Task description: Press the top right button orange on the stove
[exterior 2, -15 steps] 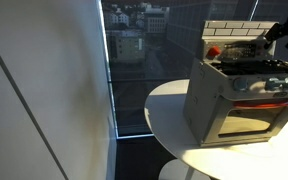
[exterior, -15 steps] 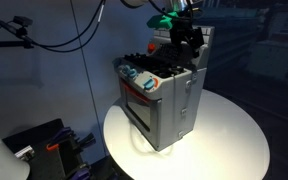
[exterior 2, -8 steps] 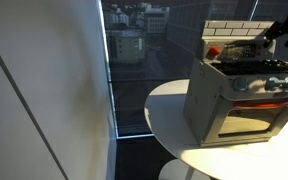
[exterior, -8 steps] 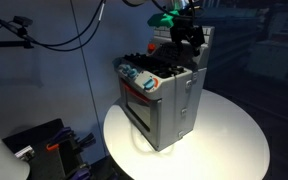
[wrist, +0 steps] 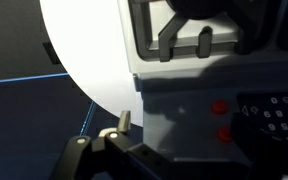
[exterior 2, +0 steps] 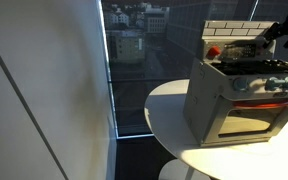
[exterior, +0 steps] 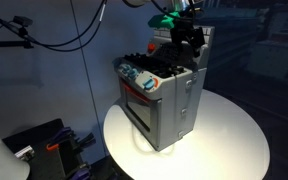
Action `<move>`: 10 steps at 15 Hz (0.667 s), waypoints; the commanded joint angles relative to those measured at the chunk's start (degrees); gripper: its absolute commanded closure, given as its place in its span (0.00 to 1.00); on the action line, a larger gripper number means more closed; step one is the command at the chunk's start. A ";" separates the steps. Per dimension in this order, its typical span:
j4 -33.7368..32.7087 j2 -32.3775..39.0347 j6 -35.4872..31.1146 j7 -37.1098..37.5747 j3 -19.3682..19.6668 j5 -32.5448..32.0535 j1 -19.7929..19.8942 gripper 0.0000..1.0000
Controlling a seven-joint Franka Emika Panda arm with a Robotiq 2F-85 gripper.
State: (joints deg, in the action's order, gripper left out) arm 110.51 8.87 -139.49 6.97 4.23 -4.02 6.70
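Note:
The grey toy stove (exterior: 162, 95) stands on a round white table (exterior: 229, 135); it also shows in an exterior view (exterior 2: 239, 95) and from above in the wrist view (wrist: 194, 95). Two red-orange buttons (wrist: 219, 107) sit on its grey top near the back panel; a separate red knob shows in an exterior view (exterior 2: 212, 51). My gripper (exterior: 189, 40) hovers over the stove's back edge, close to the brick-pattern panel (exterior 2: 234, 33). In the wrist view my gripper (wrist: 132, 120) looks open and empty; only one pale fingertip (wrist: 124, 119) stands out. It is left of the buttons and not touching them.
Black burners (wrist: 199, 30) and a grate fill the stove top. Coloured knobs (exterior: 139, 77) line the front above the red-trimmed oven door (exterior 2: 254, 115). Black cables (exterior: 59, 35) hang behind. A window and wall (exterior 2: 54, 90) stand beside the table.

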 commanded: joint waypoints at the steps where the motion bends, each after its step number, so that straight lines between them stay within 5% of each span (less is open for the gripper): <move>1: -1.94 1.26 -0.11 -1.89 0.53 1.41 -0.25 0.00; 10: -2.27 2.12 -0.95 -2.01 0.61 1.31 -0.21 0.00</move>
State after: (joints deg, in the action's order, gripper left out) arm 110.30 9.70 -140.19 6.69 4.27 -4.02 6.70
